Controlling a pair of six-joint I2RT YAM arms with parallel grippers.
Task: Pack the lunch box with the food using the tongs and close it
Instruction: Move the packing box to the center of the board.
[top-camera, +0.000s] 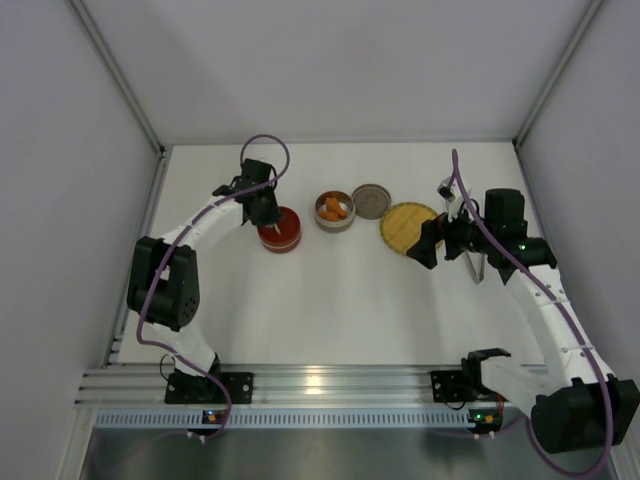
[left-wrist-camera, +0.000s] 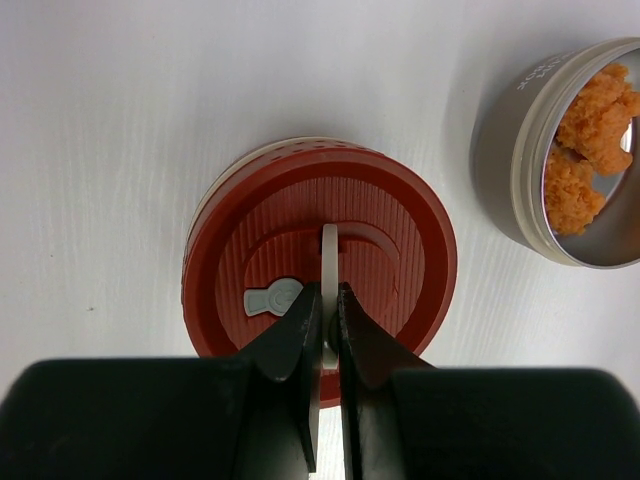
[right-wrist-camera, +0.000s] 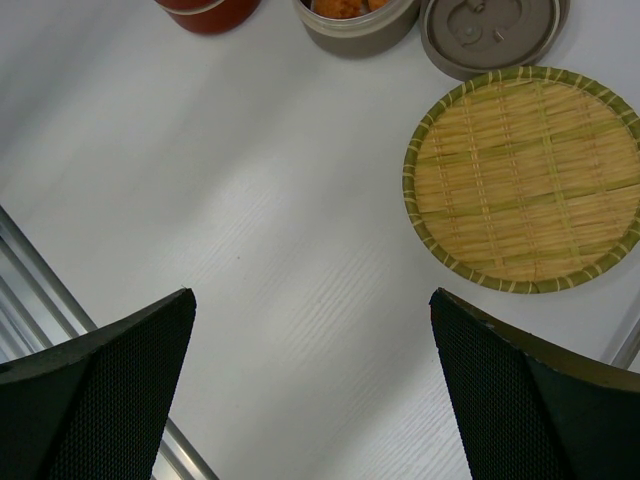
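The lunch box shows as a round red container (top-camera: 280, 230) with a ribbed red lid (left-wrist-camera: 390, 260) and an open grey tin (top-camera: 334, 211) next to it. My left gripper (left-wrist-camera: 329, 290) is shut on the lid's upright white handle (left-wrist-camera: 330, 245). Orange food chunks (left-wrist-camera: 590, 130) lie inside the tin. My right gripper (right-wrist-camera: 312, 295) hangs open over bare table, by the front right edge of the woven plate (right-wrist-camera: 525, 180), which has nothing on it. The silver tongs (top-camera: 477, 268) lie on the table beside the right arm, partly hidden by it.
A flat grey lid (top-camera: 372, 200) lies between the tin and the woven plate. White walls enclose the table on three sides. An aluminium rail (top-camera: 330, 385) runs along the near edge.
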